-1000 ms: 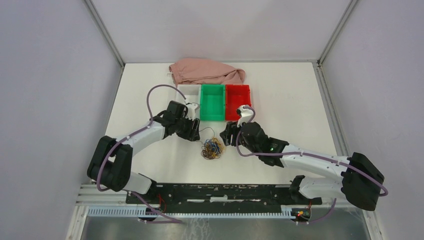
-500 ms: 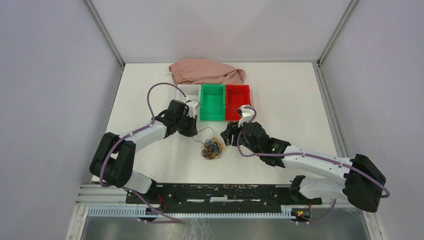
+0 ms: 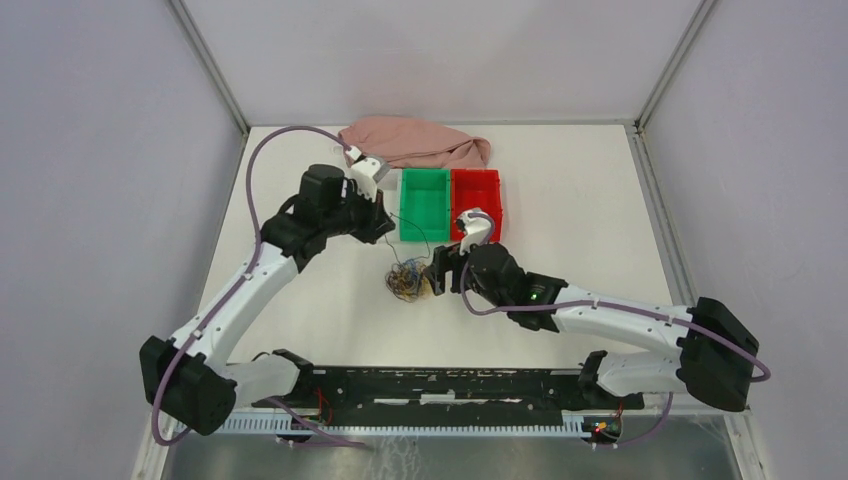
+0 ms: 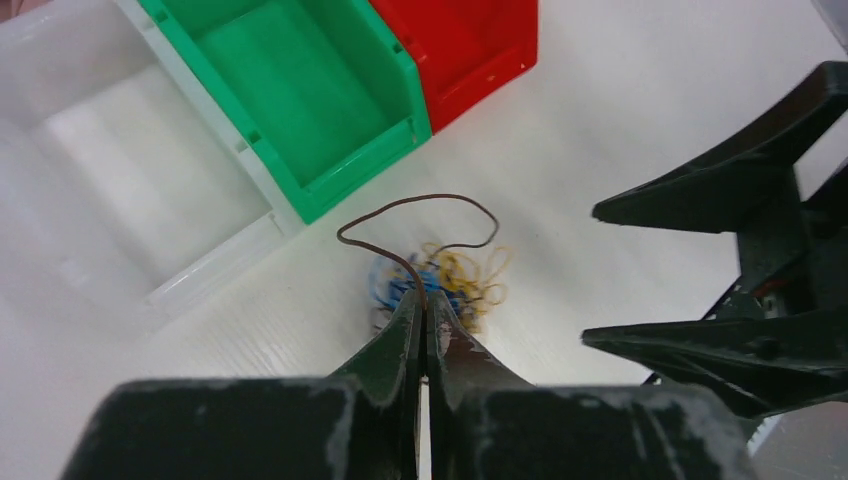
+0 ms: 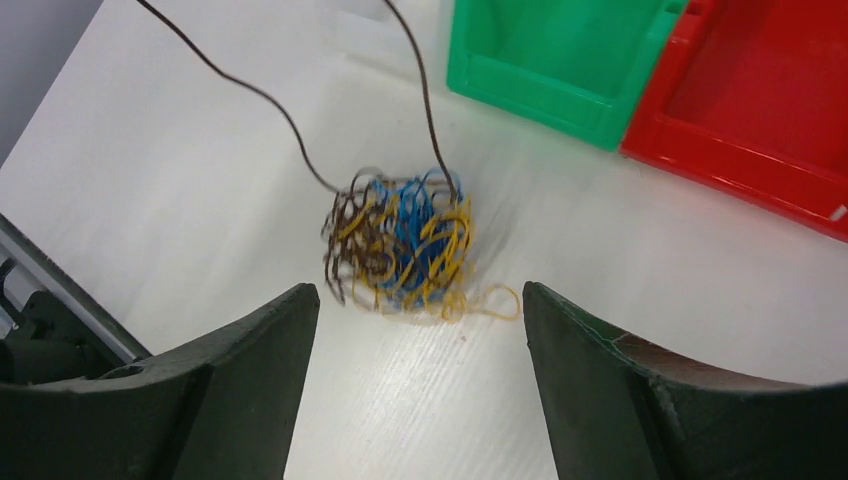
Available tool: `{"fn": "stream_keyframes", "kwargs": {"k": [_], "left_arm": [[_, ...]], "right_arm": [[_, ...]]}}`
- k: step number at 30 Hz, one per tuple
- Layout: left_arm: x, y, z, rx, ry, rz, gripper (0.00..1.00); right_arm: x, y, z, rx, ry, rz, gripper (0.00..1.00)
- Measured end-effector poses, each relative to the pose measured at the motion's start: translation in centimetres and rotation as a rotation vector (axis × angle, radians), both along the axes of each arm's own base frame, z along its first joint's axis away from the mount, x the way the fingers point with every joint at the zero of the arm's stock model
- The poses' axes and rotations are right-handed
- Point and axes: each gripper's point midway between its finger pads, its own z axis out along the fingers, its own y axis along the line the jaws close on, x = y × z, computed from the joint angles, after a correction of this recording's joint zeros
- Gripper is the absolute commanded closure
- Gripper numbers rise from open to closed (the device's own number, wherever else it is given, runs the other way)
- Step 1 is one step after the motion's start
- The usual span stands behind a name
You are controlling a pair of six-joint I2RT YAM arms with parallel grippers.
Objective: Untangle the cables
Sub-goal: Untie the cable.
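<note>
**A:** We have the left gripper [image 4: 424, 305] clenched tight on one brown wire [image 4: 420, 199]. The strand arcs up out of the cables [image 5: 400, 240] and disappears between the pinched fingertips.

**B:** And the bundle hangs above the white table [image 3: 560, 180], just in front of the green bin [image 3: 424, 205] and the red bin [image 3: 476, 195], between our two arms. Dark brown, yellow and blue curls, all one knot.

**A:** The right gripper [image 5: 415, 297] is released, jaws spread wide and holding nothing. It hovers just beside the bundle, which from its own wrist camera lies framed between the two fingers.

**B:** So we read this as the pull-out step: one strand gripped, the rest not yet pinned.

**A:** Agreed. The next move, we'd say, calls for the right claw to come down and close on the knot as an anchor, while the left draws the brown wire up and away.

**B:** Slowly, though, as the whole clump has already lifted along with it. Two brown runs climb out of the knot in the right wrist view, and we can't tell which one leads to a free end.
</note>
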Motion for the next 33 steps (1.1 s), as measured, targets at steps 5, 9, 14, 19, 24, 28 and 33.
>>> {"fn": "stream_keyframes", "kwargs": {"k": [5, 9, 14, 19, 24, 28, 33], "left_arm": [[-1.6, 0.0, 2.1, -0.03, -0.002, -0.036, 0.97], [-3.1, 0.1, 1.2, -0.019, 0.066, -0.058, 0.97], [-4.2, 0.1, 1.3, -0.023, 0.1, -0.081, 0.97], [-4.9, -0.4, 2.8, -0.059, 0.097, -0.122, 0.97], [-5.9, -1.2, 4.6, -0.107, 0.099, -0.184, 0.97], [-6.6, -1.8, 6.4, -0.148, 0.091, -0.234, 0.97], [-7.1, -2.5, 9.7, -0.198, 0.04, -0.283, 0.97]], "right_arm": [[-0.1, 2.7, 0.7, -0.024, -0.028, 0.045, 0.2], [0.7, 3.8, 0.5, -0.043, -0.038, 0.042, 0.22], [1.7, 5.0, 0.0, -0.059, -0.039, 0.027, 0.23], [2.5, 5.7, 0.1, -0.057, -0.05, 0.006, 0.24], [3.2, 6.0, 0.5, -0.045, -0.065, -0.017, 0.24], [3.2, 6.3, 0.2, -0.031, -0.053, -0.027, 0.23], [3.2, 6.6, 0.2, 0.027, -0.032, -0.048, 0.23]]}}
